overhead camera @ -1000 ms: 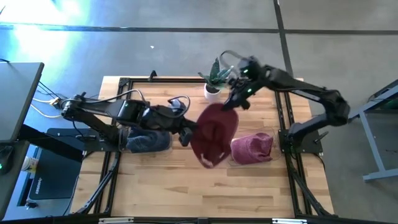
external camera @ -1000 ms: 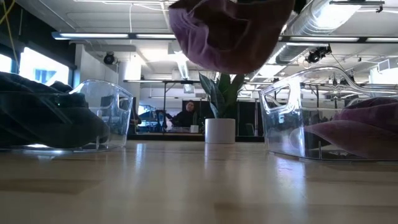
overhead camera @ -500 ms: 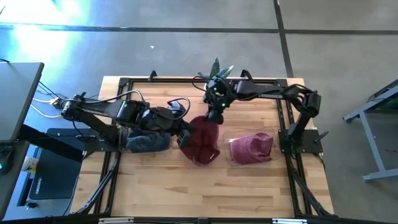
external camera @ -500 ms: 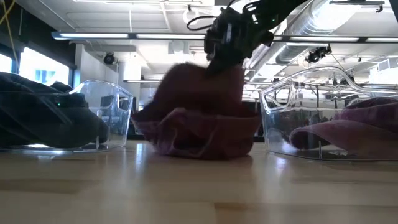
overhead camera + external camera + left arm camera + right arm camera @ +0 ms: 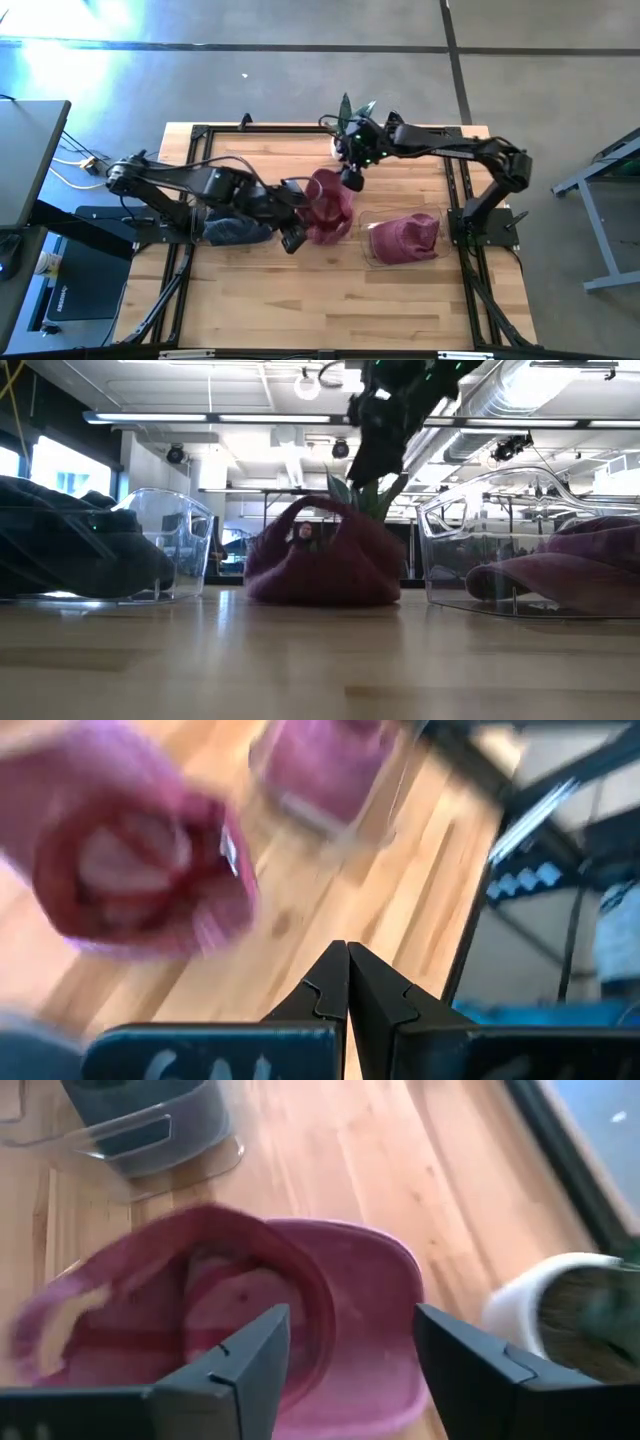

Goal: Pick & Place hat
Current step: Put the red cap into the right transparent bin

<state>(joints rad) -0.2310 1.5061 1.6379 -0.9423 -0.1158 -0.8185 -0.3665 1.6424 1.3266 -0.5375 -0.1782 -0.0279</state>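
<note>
A maroon hat (image 5: 328,205) lies crumpled on the wooden table (image 5: 400,300), between two clear bins. It rests upside down on its crown, with the back strap arching up (image 5: 322,565). My right gripper (image 5: 352,181) hangs open just above the hat's far side, touching nothing. In the right wrist view the hat (image 5: 250,1295) shows below the spread fingers of that gripper (image 5: 345,1355). My left gripper (image 5: 293,241) is shut and sits close to the hat's near left edge. Its own view (image 5: 347,982) shows the hat (image 5: 140,870) blurred ahead of it.
On the left a clear bin (image 5: 235,228) holds a dark blue hat. A second clear bin (image 5: 405,238) on the right holds a pink hat. A potted plant (image 5: 348,125) stands at the far edge behind the right gripper. Bare wood lies toward the near edge.
My right gripper has brought the maroon hat down from the air and toward the table's left. It set the hat on the table, then opened and let go. The hat has dropped from hanging into a heap on the wood. My left gripper has shifted slightly toward the near edge.
</note>
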